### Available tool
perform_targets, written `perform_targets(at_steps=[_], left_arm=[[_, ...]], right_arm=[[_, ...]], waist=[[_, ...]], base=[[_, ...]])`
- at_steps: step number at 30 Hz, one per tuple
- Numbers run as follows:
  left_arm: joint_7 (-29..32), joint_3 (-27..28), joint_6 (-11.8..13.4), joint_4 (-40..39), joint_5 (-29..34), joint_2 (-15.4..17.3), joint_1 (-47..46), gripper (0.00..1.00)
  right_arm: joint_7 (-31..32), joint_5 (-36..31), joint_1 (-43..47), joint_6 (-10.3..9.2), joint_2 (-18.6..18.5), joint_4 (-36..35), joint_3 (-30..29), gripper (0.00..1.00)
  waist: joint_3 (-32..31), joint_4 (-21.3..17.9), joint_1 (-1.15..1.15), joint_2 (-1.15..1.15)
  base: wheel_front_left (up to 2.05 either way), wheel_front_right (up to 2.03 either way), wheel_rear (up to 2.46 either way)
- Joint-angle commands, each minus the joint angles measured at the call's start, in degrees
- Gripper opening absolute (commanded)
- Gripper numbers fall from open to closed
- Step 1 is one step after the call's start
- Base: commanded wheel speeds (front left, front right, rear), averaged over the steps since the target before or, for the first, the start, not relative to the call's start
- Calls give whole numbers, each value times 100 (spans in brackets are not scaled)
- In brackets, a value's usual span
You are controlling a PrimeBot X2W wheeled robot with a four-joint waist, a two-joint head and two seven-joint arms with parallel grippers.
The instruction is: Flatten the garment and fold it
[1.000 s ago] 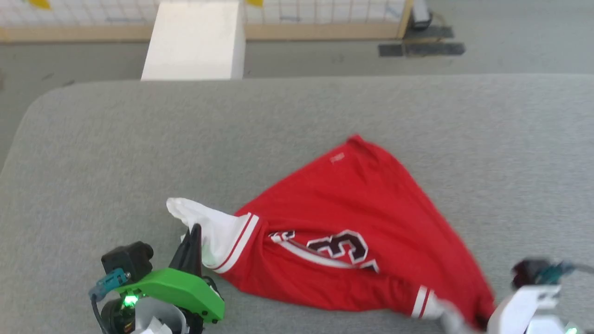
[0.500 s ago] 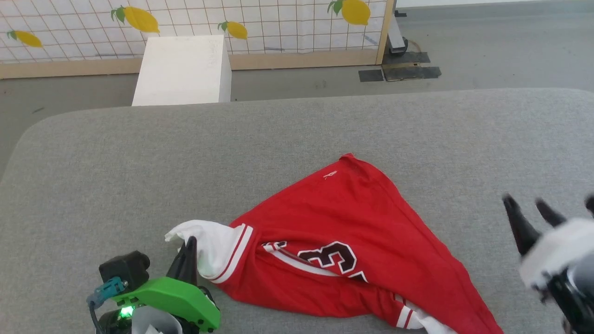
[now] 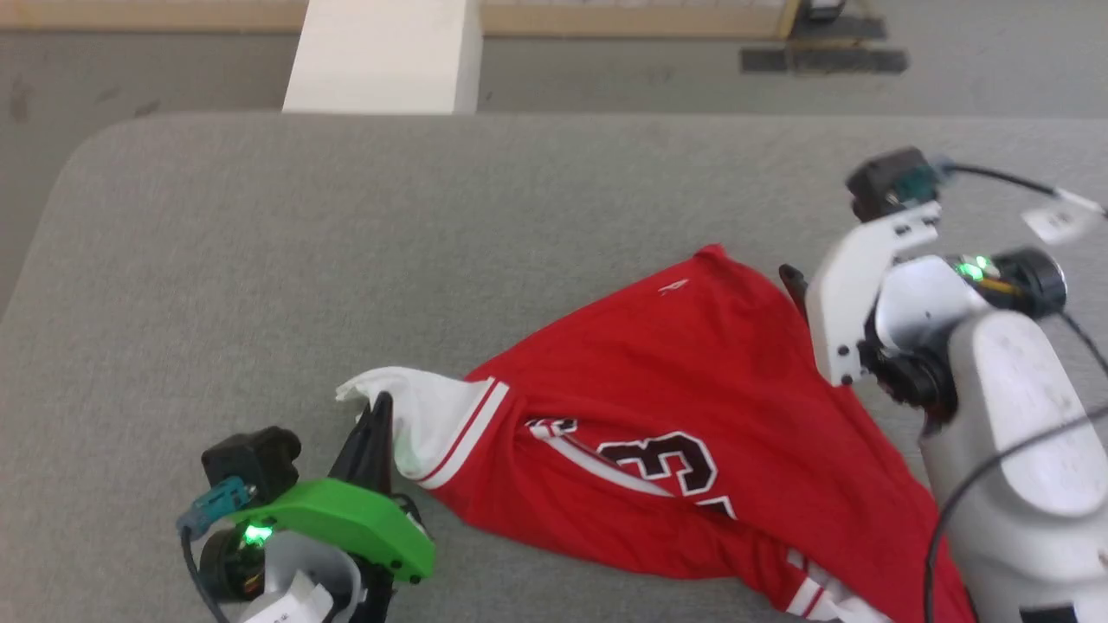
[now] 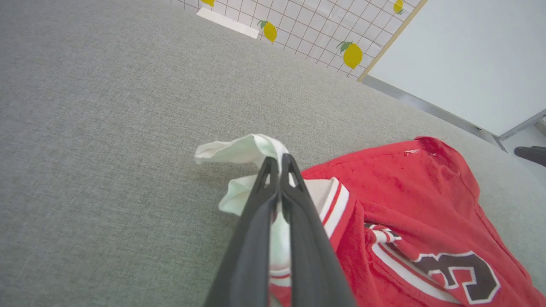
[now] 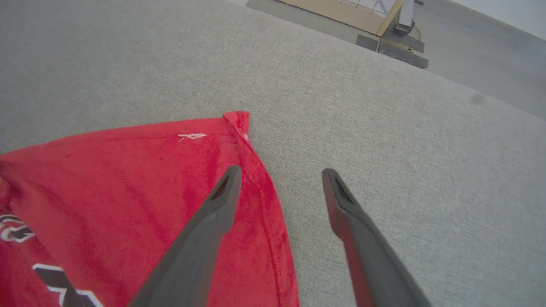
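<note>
A wide grey cloth-covered surface [image 3: 260, 260] with rounded corners takes up most of the head view, with a white block [image 3: 385, 52] on the grey floor beyond its far edge and a tiled wall panel printed with lemons [image 4: 352, 54] farther back. The red shirt [image 3: 692, 363] lies crumpled on the near right part of the surface, drawn into a rough triangle, its black-and-white number [image 3: 671, 459] facing up near the front edge. The left gripper [image 4: 279, 164] has its two dark fingers pressed together on the white sleeve [image 4: 247, 149], whose loose end flops over past the tips. The right gripper [image 5: 281, 172] hangs at the shirt's far side with its fingers spread: one is over the red cloth just inside the side hem, the other over bare grey surface, both a little short of the pointed far corner [image 5: 236, 117]. Whether the tips touch the cloth cannot be told.
</note>
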Motion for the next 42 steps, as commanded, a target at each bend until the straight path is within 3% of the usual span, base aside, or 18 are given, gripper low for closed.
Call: perform_targets(at_steps=[1,10,13,14,15,21,25,32,38,42], left_arm=[[-47,-17,-32,-1,23,-30,-132,0],[-244,-132,-167,225,-26,-223,-431,0],[-279,-152,-190,315,-31,-246,-484,0],[-297,-136,-186,340,-39,-246,-493,0],[-313,-117,-180,354,-46,-245,-498,0],[-434,32,-181,326,-82,-159,-497,0],[-631,215,-358,172,-304,-149,-502,0],[-695,552,-512,-107,-582,30,-579,0],[-351,578,-963,-298,-818,382,-1213,0],[-37,590,-1263,-174,-907,670,-2046,0]], right_arm=[[93,-147,-238,-8,-98,183,143,100],[267,-355,-1024,-8,-325,1366,912,100],[286,-251,-1053,-8,-315,1631,921,100],[261,-182,-1060,-8,-287,1685,918,33],[218,-122,-1069,-8,-278,1704,925,0],[-100,538,-1016,-8,-455,1413,1028,0],[-56,1313,-802,-8,-777,805,1010,0],[507,2806,-348,-8,-880,-600,183,0],[1257,3396,-389,-8,-656,-1340,-642,0],[1618,3317,-773,-8,-493,-1457,-1167,0]], waist=[[560,500,0,0],[1097,828,0,0],[1101,823,0,0],[1080,791,0,0],[1059,763,0,0],[729,440,0,0],[349,171,0,0],[-438,-306,0,0],[-824,-473,0,0],[-858,-456,0,0]], base=[[0,0,0],[0,0,0],[0,0,0],[0,0,0],[0,0,0],[0,0,0],[0,0,0],[0,0,0],[0,0,0],[0,0,0]])
